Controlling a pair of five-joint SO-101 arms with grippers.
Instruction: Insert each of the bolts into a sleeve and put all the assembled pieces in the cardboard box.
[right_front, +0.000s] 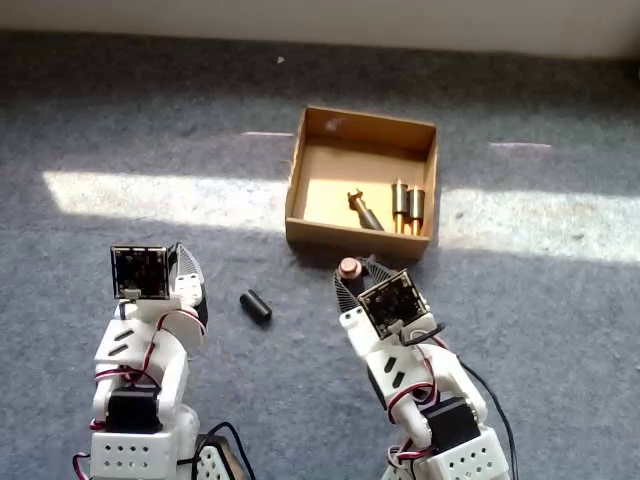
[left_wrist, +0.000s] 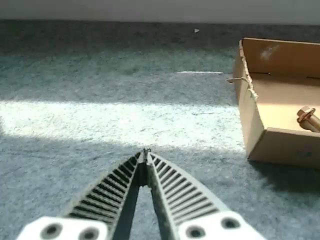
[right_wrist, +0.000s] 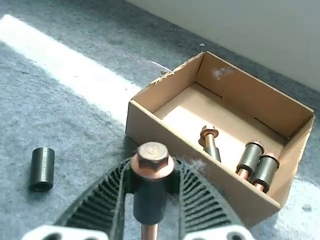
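Held tight in the right gripper (right_wrist: 153, 172), just in front of the box (right_wrist: 165, 131): a bolt (right_wrist: 152, 159) in a sleeve (right_wrist: 149, 202), bottom tip cut off. Farther from the box, left gripper (left_wrist: 145, 154) pressed closed, holding nothing. Loose sleeve (right_front: 255, 306) near the box's front corner.

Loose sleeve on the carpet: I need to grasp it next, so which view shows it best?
The right wrist view: the loose sleeve appears large, with its open end visible. The high view shows it as a small dark cylinder on its side.
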